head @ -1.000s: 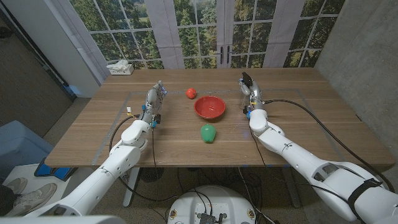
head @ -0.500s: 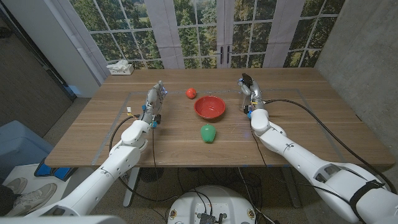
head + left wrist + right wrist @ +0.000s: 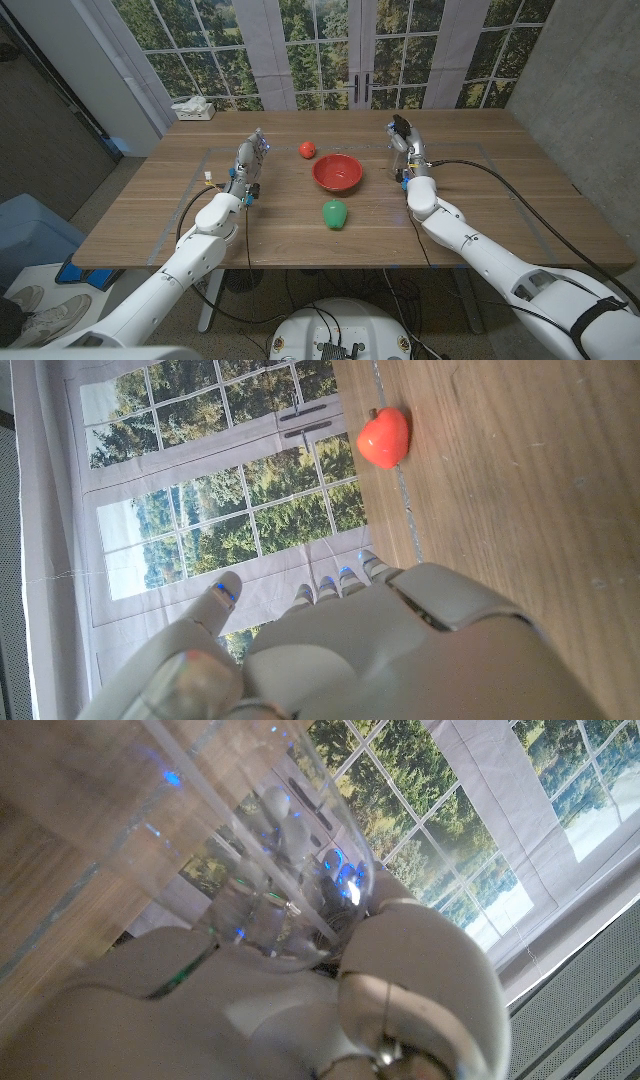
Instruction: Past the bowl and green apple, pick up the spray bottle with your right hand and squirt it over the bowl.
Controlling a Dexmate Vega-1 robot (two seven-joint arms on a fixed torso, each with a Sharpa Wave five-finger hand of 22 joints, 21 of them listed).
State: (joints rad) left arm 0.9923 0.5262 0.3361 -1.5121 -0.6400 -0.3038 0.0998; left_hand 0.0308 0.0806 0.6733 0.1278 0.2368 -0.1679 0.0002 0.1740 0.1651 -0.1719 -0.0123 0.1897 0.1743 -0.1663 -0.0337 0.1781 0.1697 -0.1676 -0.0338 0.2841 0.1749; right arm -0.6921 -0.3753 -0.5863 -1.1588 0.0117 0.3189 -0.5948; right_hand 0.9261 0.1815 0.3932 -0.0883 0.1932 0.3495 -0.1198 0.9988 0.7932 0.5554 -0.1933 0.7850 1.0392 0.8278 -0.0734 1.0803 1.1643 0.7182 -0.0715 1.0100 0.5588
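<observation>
Since a second ago the right hand has drifted a little farther toward the right edge of the worktop, carrying the spray bottle with it; the bowl, both fruits and the left hand sit where they were.

From the right wrist, the bottle's clear body sits inside the curled fingers, so the hand is clasped around it. From the head view its dark top pokes up above the hand, beyond and to the right of the red bowl. Whether the base rests on the wood or is lifted, I cannot tell. The grip looks taken around the body, probably to leave a finger free for the trigger, though the trigger itself is not clear enough to confirm.

The green apple lies in front of the bowl, nearer the robot, and a small red fruit lies behind the bowl on its left. The left hand waits well left of the bowl, holding nothing, fingers extended, clear of the spraying path.

Judged from this, the pick-up is under way; the bottle is beside the bowl, not yet over it, so the squirt remains to be done.
</observation>
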